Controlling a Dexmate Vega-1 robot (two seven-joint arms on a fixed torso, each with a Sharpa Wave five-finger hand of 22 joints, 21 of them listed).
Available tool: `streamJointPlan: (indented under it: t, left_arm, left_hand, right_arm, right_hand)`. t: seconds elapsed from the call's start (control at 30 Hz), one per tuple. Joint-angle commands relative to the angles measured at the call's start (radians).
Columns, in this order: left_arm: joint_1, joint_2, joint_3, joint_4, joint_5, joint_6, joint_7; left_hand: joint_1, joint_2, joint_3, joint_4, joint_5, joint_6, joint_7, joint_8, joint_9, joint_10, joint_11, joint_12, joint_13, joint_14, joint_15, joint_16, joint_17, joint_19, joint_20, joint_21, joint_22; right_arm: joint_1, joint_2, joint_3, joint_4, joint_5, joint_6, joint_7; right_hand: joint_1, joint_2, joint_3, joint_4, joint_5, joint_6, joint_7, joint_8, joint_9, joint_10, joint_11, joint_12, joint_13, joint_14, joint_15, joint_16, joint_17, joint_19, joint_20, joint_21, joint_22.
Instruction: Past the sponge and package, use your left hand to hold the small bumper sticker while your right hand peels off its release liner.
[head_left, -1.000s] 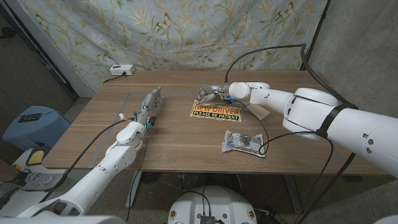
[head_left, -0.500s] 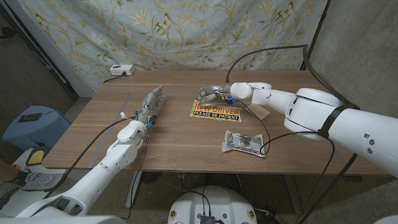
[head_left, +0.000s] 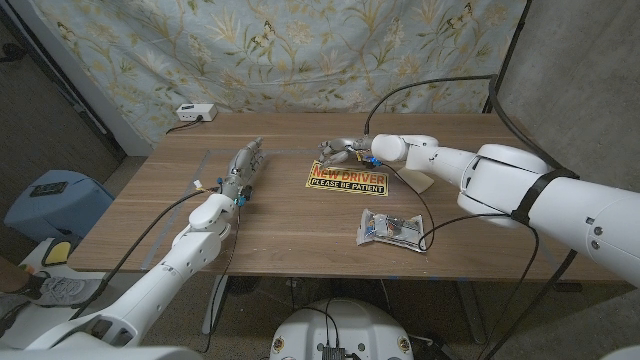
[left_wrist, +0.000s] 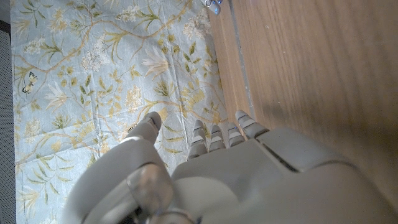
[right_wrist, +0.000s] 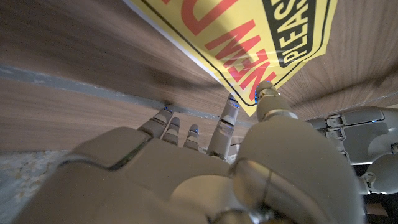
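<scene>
Your bumper sticker (head_left: 346, 178) lies flat on the desk (head_left: 290, 225), long axis running side to side, beyond the package (head_left: 391, 229). Your right robot hand (head_left: 340, 152) is closing on its far left corner. Your left robot hand (head_left: 243, 166) waits released, well apart to the sticker's left; bring it across.

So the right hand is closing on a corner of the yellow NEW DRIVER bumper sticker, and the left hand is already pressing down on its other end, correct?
Not quite. In the head view the left hand is above bare wood, well apart from the yellow NEW DRIVER bumper sticker, not pressing on it. The right hand is at the sticker's far left corner, and the right wrist view shows its fingertips closing on that corner.
</scene>
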Motion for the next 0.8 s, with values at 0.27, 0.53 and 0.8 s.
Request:
streamJointPlan:
  t: [0.27, 0.53, 0.8]
  left_arm:
    - [0.028, 0.011, -0.004, -0.040, -0.001, 0.013, 0.022]
    - [0.028, 0.011, 0.000, -0.047, 0.000, 0.014, 0.020]
    - [0.033, 0.012, 0.003, -0.057, 0.002, 0.019, 0.023]
  left_hand:
    - [0.005, 0.008, 0.006, -0.006, 0.004, 0.013, -0.002, 0.000, 0.006, 0.001, 0.007, 0.001, 0.005, 0.005, 0.004, 0.000, 0.005, 0.010, 0.004, -0.001, 0.001]
    - [0.006, 0.008, 0.006, -0.006, 0.004, 0.017, -0.001, 0.001, 0.006, 0.003, 0.008, 0.002, 0.005, 0.008, 0.004, 0.000, 0.005, 0.013, 0.005, -0.001, 0.001]
    - [0.006, 0.008, 0.007, -0.007, 0.005, 0.021, 0.000, 0.002, 0.007, 0.006, 0.009, 0.003, 0.005, 0.011, 0.004, 0.001, 0.005, 0.015, 0.006, -0.001, 0.001]
  right_arm:
    - [-0.026, -0.010, 0.004, -0.002, -0.014, 0.061, -0.090]
    - [-0.037, -0.012, 0.004, -0.002, -0.024, 0.070, -0.141]
    - [-0.048, -0.019, 0.002, -0.004, -0.037, 0.100, -0.177]
  right_hand:
    - [0.064, -0.028, 0.001, -0.005, 0.025, 0.114, 0.001, 0.042, 0.004, 0.116, -0.025, 0.021, 0.003, 0.089, -0.037, 0.023, 0.000, 0.131, -0.011, 0.015, 0.005]
    - [0.099, -0.039, 0.002, -0.002, 0.039, 0.190, -0.001, 0.069, 0.003, 0.191, -0.039, 0.032, 0.003, 0.162, -0.063, 0.043, 0.003, 0.185, -0.024, 0.021, 0.005]
    - [0.118, -0.046, 0.002, -0.002, 0.046, 0.236, 0.003, 0.086, 0.003, 0.231, -0.047, 0.037, 0.003, 0.195, -0.078, 0.051, 0.004, 0.208, -0.030, 0.022, 0.006]
